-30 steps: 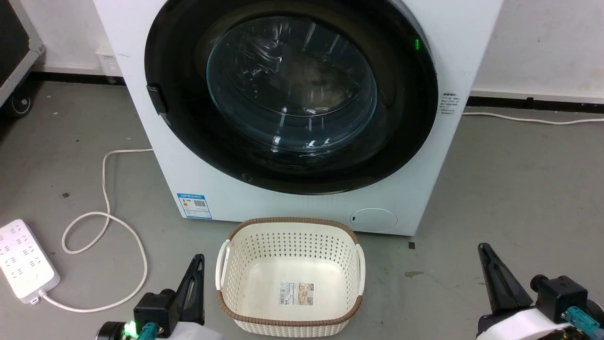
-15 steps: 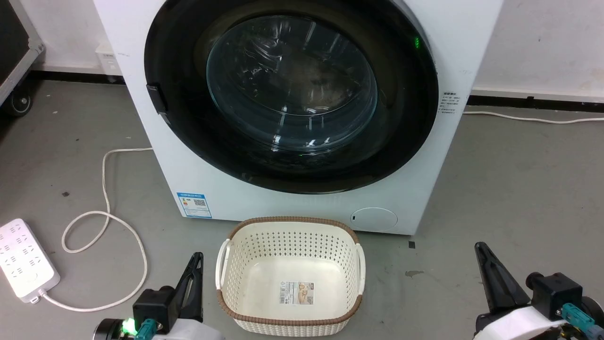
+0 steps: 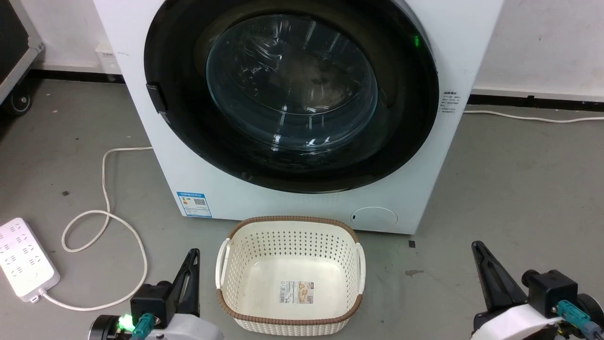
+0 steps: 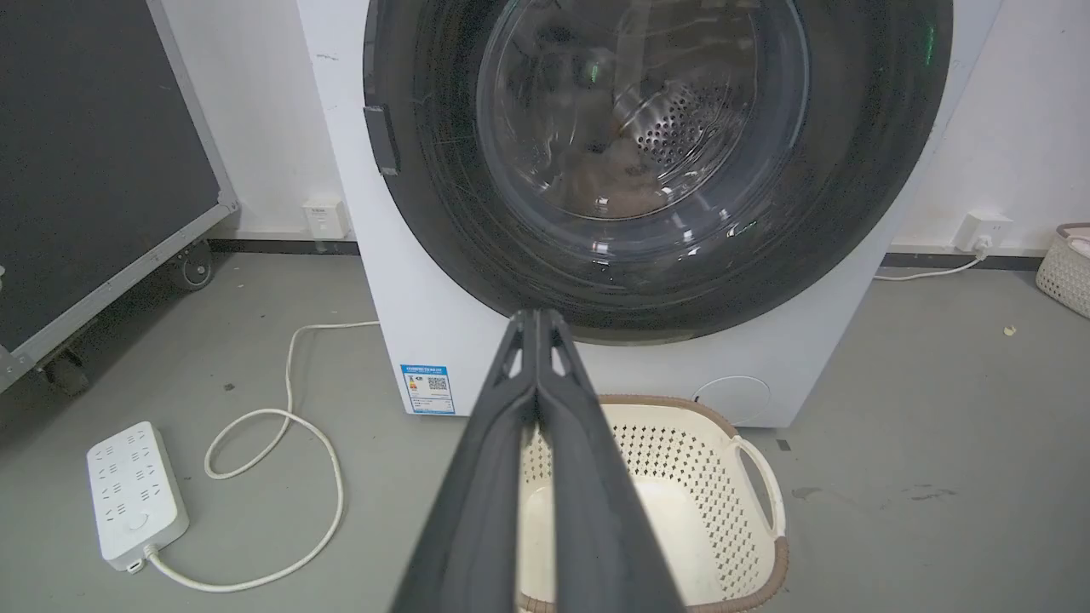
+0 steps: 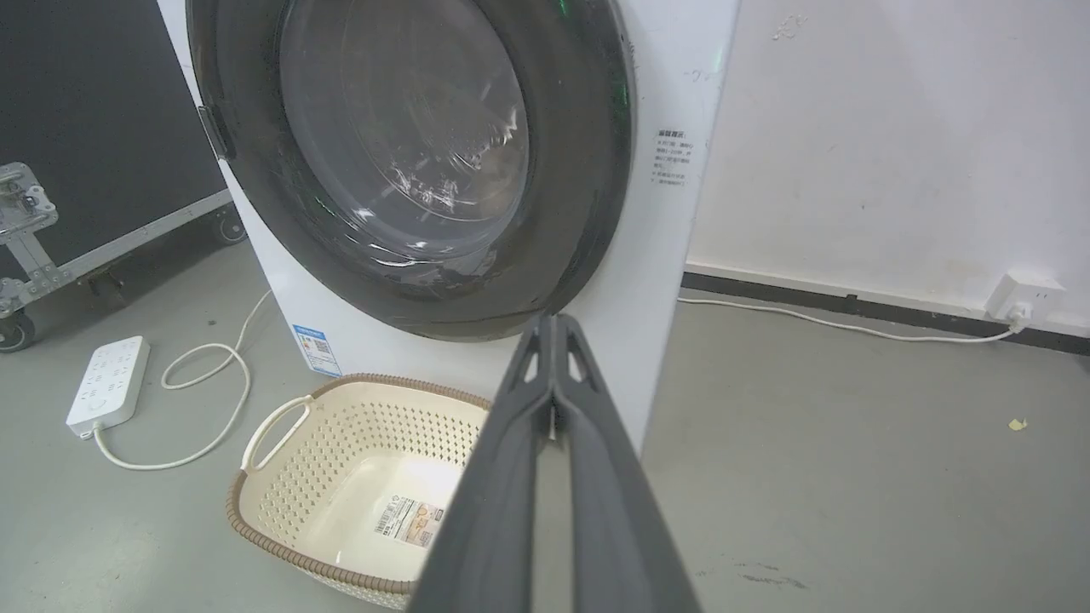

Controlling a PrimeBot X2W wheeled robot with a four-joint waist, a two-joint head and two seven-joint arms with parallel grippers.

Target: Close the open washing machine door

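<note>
Both arms sit low over the floor, fingers pointing toward the washer [image 3: 283, 204]. The left pincer [image 3: 193, 256] is closed and empty, with the basket [image 3: 292, 220] just to its right. The right pincer [image 3: 477, 249] is closed and empty, well right of the basket. Ahead of and above both pincers, apart from them, the door [image 3: 179, 71] lies flat against the washer.

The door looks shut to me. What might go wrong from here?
The washing machine door looks flush against the washing machine, but whether it latched cannot be seen; it may swing open again.
The laundry basket stands between the two shut pairs of jaws; a swinging arm might knock it.
The cord and power strip lie on the floor to the left; the wheeled robot might snag them.
</note>
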